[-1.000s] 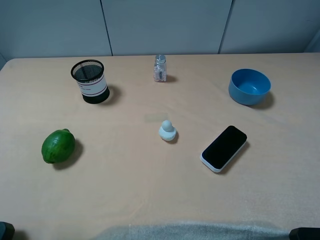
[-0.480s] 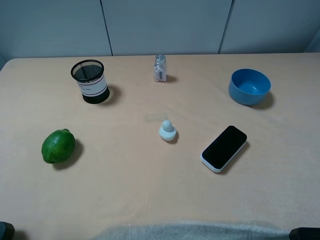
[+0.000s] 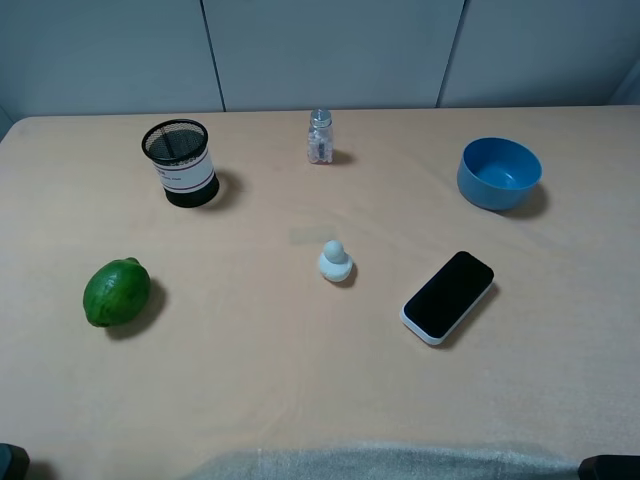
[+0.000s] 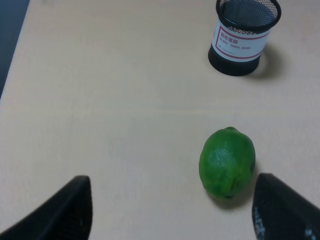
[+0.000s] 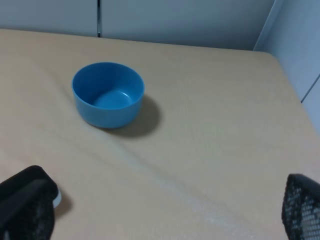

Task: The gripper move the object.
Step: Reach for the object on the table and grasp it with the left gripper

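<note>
The glossy green lime (image 3: 116, 292) lies on the tan table at the left, clear of everything else. In the left wrist view the lime (image 4: 227, 162) lies ahead of my left gripper (image 4: 175, 220), nearer one of its dark fingers (image 4: 285, 210). That gripper is open and empty, not touching the lime. My right gripper (image 5: 162, 212) is open and empty too, well above the table's right side, far from the lime. In the exterior high view only dark bits of the arms show at the bottom corners.
A black mesh pen cup (image 3: 180, 162) stands behind the lime. A small shaker (image 3: 320, 137) is at the back middle, a white duck figure (image 3: 335, 261) in the centre, a black phone (image 3: 448, 296) right of it, and a blue bowl (image 3: 499, 173) at the back right.
</note>
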You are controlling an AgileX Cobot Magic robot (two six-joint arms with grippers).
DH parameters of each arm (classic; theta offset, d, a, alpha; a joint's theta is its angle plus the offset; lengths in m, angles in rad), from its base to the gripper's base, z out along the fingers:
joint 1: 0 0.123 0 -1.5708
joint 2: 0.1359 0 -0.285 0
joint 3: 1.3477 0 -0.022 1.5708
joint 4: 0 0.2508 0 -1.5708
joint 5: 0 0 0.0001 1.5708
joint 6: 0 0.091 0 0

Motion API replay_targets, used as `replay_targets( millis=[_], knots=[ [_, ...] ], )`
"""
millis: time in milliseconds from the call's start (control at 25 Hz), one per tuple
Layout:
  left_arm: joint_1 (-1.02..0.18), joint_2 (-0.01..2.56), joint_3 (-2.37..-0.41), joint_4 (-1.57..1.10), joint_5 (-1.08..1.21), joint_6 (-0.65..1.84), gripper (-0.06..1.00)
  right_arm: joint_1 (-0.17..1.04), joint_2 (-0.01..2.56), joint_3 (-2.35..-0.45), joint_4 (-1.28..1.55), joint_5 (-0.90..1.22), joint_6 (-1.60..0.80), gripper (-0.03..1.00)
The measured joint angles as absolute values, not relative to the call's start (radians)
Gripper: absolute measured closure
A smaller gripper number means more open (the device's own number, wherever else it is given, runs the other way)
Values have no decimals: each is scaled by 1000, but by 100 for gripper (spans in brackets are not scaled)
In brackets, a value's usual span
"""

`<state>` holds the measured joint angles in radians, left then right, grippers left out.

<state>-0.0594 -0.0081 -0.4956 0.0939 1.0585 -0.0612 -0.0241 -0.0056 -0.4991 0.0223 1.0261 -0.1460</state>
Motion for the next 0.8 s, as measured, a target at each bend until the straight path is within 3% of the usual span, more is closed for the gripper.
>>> replay_targets(
  millis=[800],
  knots=[
    [-59,81,-528,94,1067,-61,21,-24,-6,-499,22,1026,-146,27]
  ],
)
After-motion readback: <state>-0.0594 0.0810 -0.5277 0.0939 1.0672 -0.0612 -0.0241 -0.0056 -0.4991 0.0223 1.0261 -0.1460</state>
